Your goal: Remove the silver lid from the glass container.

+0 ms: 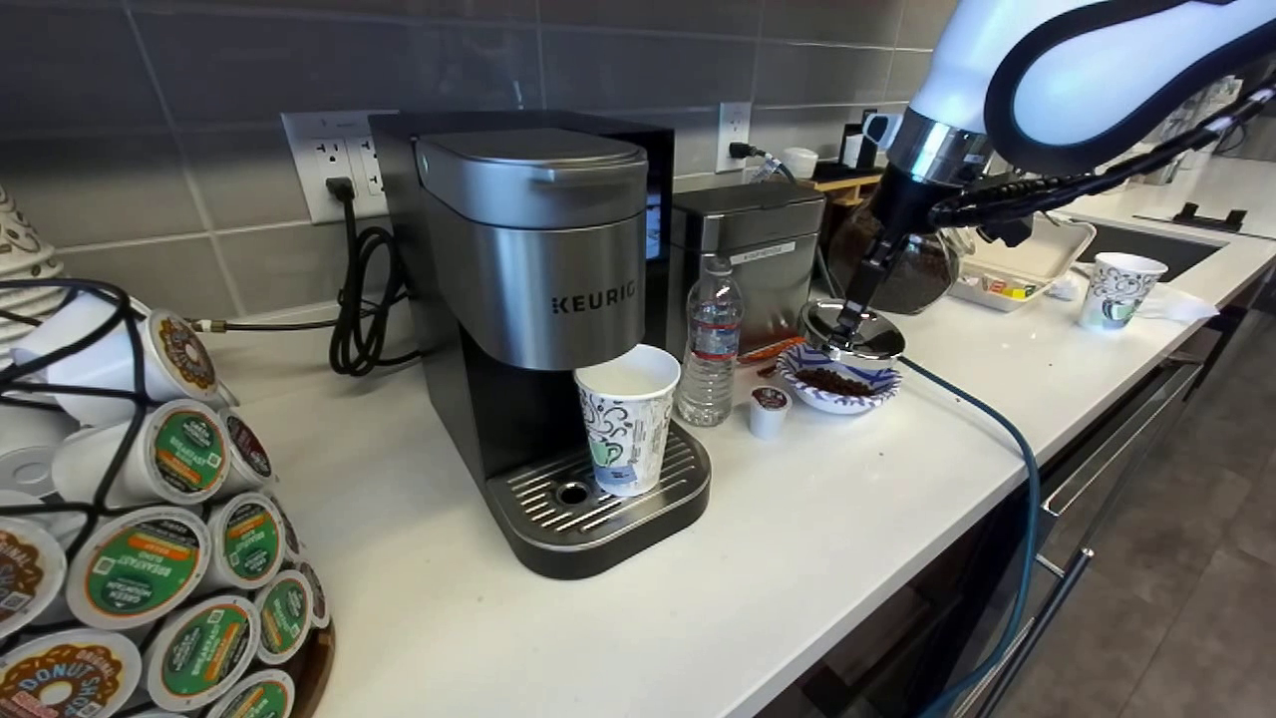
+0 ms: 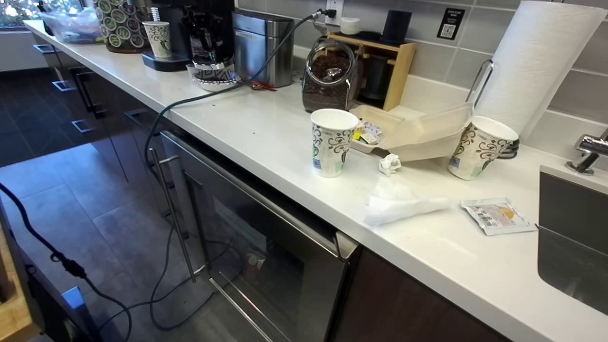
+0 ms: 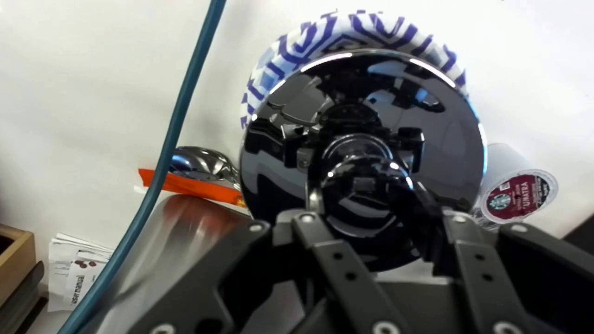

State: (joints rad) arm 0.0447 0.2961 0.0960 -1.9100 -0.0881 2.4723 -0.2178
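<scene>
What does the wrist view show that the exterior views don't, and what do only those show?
Only the wrist view clearly shows the knob on the silver lid, held by the gripper. Only the exterior views show the glass container and the paper cups. All share the silver lid, the patterned bowl beneath it and the long cable.

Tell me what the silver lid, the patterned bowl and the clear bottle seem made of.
Silver lid: likely metal, mirror-polished, going by its reflections. Patterned bowl: perhaps paper, fairly matte, from its printed-looking zigzags; ceramic is possible. Clear bottle: probably thin plastic, glossy, judging by its see-through, ridged walls.
</scene>
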